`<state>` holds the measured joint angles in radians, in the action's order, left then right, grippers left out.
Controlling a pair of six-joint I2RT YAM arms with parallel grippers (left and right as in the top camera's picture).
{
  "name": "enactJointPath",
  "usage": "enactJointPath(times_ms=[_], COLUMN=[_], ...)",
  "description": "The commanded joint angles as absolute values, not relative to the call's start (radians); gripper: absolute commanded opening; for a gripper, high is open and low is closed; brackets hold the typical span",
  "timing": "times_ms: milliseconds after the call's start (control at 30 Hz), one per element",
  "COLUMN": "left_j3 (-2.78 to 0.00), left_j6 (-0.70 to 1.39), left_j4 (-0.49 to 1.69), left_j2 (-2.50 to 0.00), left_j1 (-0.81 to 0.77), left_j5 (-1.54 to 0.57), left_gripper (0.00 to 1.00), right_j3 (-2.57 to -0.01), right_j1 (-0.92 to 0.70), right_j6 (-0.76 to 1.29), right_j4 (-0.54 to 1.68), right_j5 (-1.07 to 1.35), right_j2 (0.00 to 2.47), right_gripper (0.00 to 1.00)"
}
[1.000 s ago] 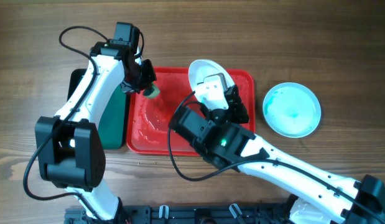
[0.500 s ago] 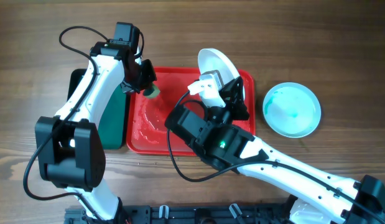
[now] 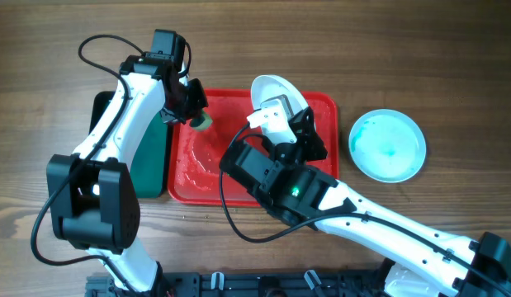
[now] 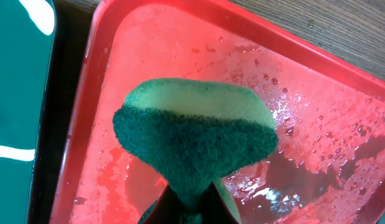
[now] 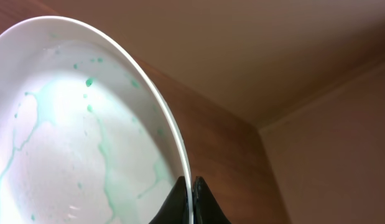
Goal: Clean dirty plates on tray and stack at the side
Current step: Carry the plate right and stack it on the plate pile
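My right gripper (image 3: 290,114) is shut on the rim of a white plate (image 3: 272,92) streaked with green, holding it tilted on edge above the back of the red tray (image 3: 197,165). The same plate fills the right wrist view (image 5: 86,137), its rim pinched between the fingertips (image 5: 190,186). My left gripper (image 3: 193,109) is shut on a green sponge (image 3: 204,120) over the tray's back left corner. In the left wrist view the sponge (image 4: 192,137) hangs above the wet tray floor (image 4: 316,124). A pale aqua plate (image 3: 387,145) with a green smear lies on the table right of the tray.
A dark green tray (image 3: 148,157) lies against the red tray's left side and shows at the left of the left wrist view (image 4: 18,93). The right arm's white body (image 3: 354,219) crosses the tray's front right part. The table is brown wood.
The right gripper swung the tilted plate a little right and back, then returned it left; it now stands near where it was a second ago. The left arm and sponge have not moved.
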<state>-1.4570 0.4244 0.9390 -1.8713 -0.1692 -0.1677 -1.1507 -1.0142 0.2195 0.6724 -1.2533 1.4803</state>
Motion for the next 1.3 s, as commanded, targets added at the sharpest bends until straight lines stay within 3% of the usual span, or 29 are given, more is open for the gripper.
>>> enactJointPath(times_ms=[0,233,367,533,733,1067,1267], left_j3=[-1.459,-1.459,-1.459,-1.459,-1.459,-1.459,-1.459], left_j6=[0.434,0.435,0.434,0.434,0.434,0.434,0.434], left_j4=[0.936,0.936,0.937,0.937,0.937,0.937,0.936], left_j2=[-1.850,-1.850,-1.850,-1.850,-1.850,-1.850,-1.850], left_j1=[-0.173,-0.173,-0.173,-0.173,-0.173,-0.173,-0.173], left_j5=[-0.155,-0.155,-0.155,-0.155,-0.155,-0.155,-0.155], left_gripper=[0.04,0.04,0.04,0.04,0.04,0.04,0.04], right_j3=[-1.159,-1.159,-1.159,-1.159,-1.150,-1.029,-0.955], right_j1=[-1.017,-1.005,-0.929,-0.703,-0.282,0.245,0.402], right_j6=[0.288,0.456,0.580,0.596,0.439,0.394,0.396], right_j4=[0.676,0.784,0.853,0.867,0.871,0.873,0.822], right_j5=[-1.225,-1.036,-0.803,-0.403,0.024,0.116,0.113], right_j2=[1.453,1.453,1.449,1.414,1.395,1.395,1.395], right_gripper=[0.04,0.04,0.04,0.04,0.04,0.04,0.04])
